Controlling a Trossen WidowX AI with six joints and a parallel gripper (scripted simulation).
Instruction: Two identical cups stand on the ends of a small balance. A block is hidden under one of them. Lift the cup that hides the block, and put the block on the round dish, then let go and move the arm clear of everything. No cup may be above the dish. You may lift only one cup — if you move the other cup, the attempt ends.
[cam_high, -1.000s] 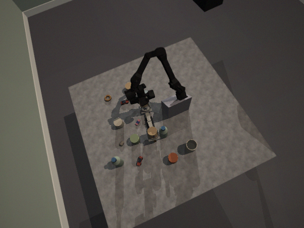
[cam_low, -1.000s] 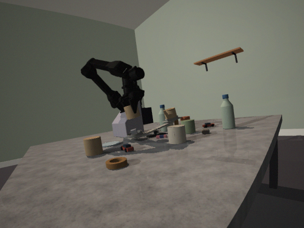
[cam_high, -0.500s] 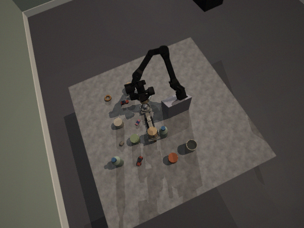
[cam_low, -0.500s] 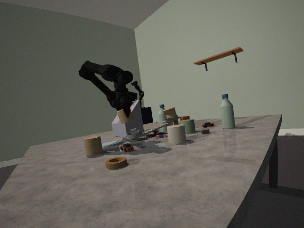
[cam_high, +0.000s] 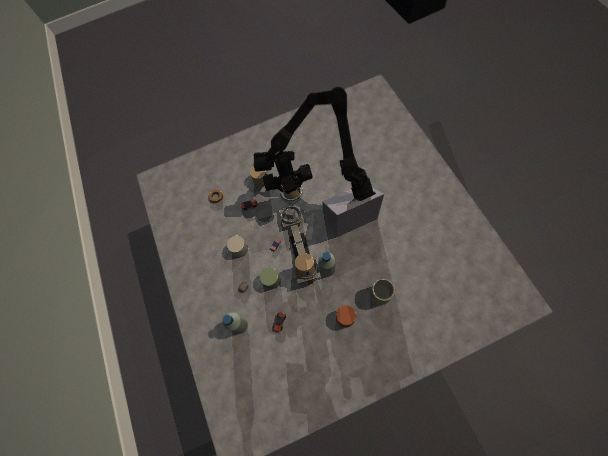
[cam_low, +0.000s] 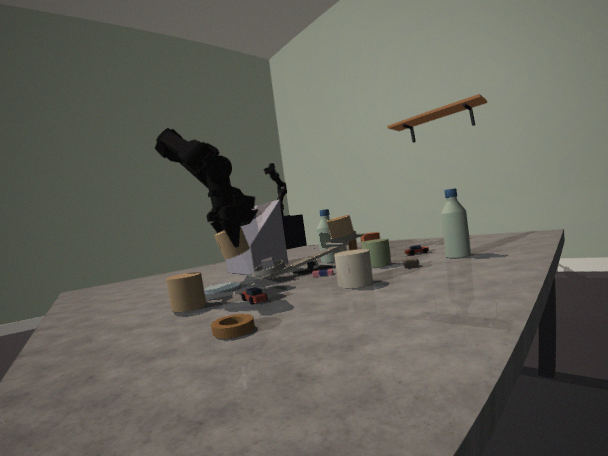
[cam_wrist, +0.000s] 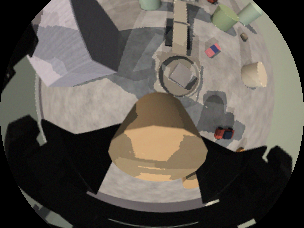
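Note:
My gripper (cam_high: 290, 188) (cam_low: 232, 240) (cam_wrist: 158, 130) is shut on a tan cup (cam_high: 291, 193) (cam_low: 230, 245) (cam_wrist: 157, 135) and holds it in the air, slightly tilted, beside the balance's low end. The other tan cup (cam_high: 304, 264) (cam_low: 341, 226) stands tilted on the balance's raised end. The balance beam (cam_high: 296, 234) (cam_wrist: 180, 30) slopes down towards my gripper. A small grey block (cam_high: 290, 215) (cam_wrist: 181, 74) lies uncovered inside the low end's ring. The pale round dish (cam_low: 222, 288) lies on the table; a pale rim shows around the held cup in the top view, and the cup hides the dish in the wrist view.
A lavender block-like obstacle (cam_high: 354, 215) (cam_low: 265, 245) (cam_wrist: 75, 45) stands beside the balance. A tan cylinder (cam_high: 257, 174) (cam_low: 186, 292) and a red toy car (cam_high: 249, 204) (cam_low: 255, 295) (cam_wrist: 223, 133) are near the dish. A bottle (cam_high: 327, 263) stands beside the raised end, a green cylinder (cam_high: 269, 277) opposite.

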